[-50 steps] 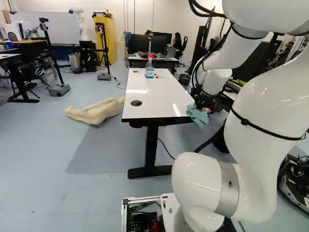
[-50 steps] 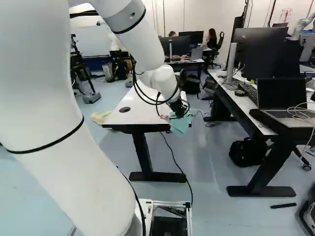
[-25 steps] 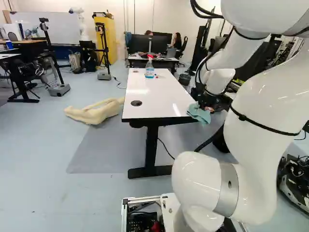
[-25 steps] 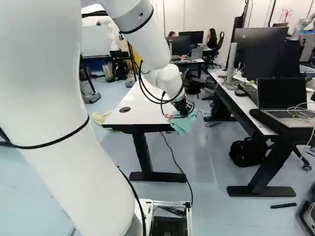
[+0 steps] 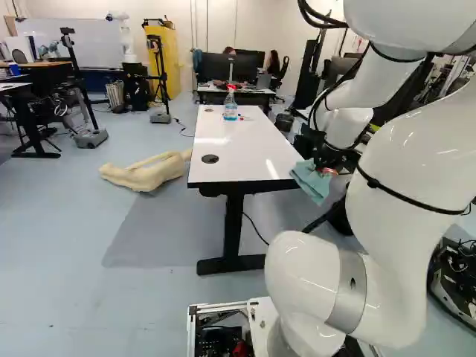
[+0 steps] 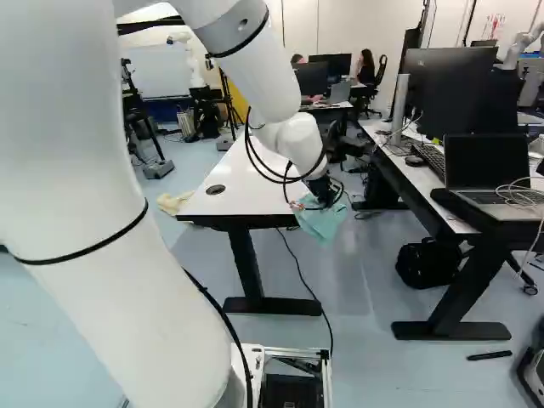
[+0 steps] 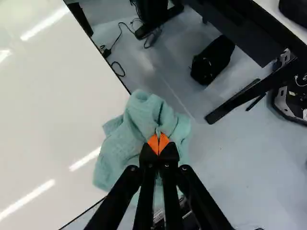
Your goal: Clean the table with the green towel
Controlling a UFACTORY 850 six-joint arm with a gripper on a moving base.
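In the left base view my gripper [image 5: 326, 159] is at the right edge of the white table [image 5: 245, 155], near its closest corner. The green towel [image 5: 311, 181] hangs from it, partly outside the tabletop. In the wrist view the gripper [image 7: 159, 143] has its orange pads together, shut on a bunched fold of the towel [image 7: 125, 145]. The crumpled cloth lies across the long edge, part of it over the white surface and part past it. Arm and cables hide much of the gripper in the right base view.
A spray bottle [image 5: 230, 104] stands toward the table's far end, with small objects beside it. Right of the table stands a desk [image 6: 425, 183] with monitors and a laptop [image 6: 487, 170]. Under it lies a black bag [image 6: 427, 262]. Another robot [image 6: 520, 44] shows far back.
The arm has shifted slightly toward the right and outward over the table's edge, carrying the towel with it; the cloth hangs a little lower. The base has not moved.
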